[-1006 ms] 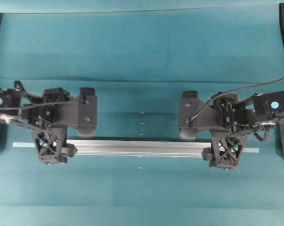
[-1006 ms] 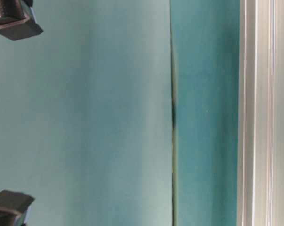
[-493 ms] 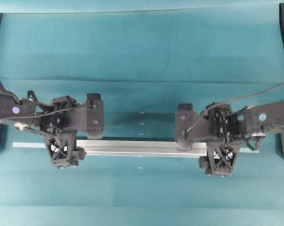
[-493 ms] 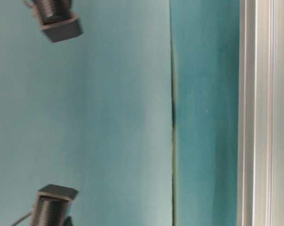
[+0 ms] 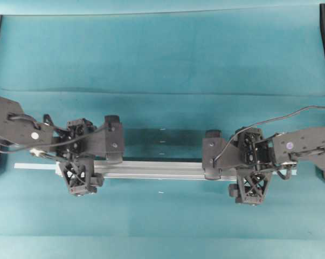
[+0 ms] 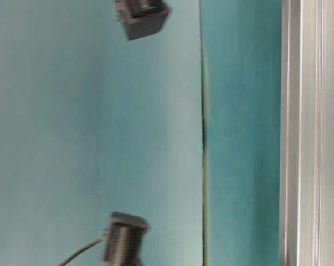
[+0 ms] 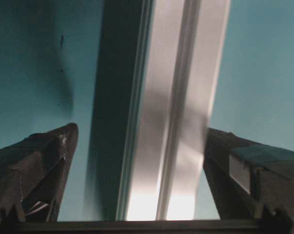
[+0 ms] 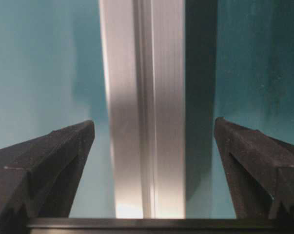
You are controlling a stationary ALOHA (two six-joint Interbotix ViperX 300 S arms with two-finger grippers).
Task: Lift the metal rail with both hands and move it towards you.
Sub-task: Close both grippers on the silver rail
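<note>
straddling the metal rail (image 7: 173,107) with left gripper (image 7: 137,146) and right gripper (image 8: 151,141), both gaping wide, one finger on each side, gripping nothing. lying flat on the teal table (image 5: 162,54), stretching beyond both hands. probably behaving stiff, smooth, slippery and weighty; taking hold near both ends, evenly.

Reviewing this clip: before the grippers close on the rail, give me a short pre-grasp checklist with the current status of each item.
1. Left gripper open: ok, fingers stand wide apart.
2. Right gripper open: ok, same wide stance.
3. Metal rail between the left fingers: ok, though it runs nearer one finger than the other.
4. Rail between the right fingers: ok, with a gap on each side.
5. Grasp points spread along the rail: ok, one gripper near each end in the overhead view.
6. Fingers low enough to grip the rail's sides: not yet; the table-level view shows them still above the rail.
</note>
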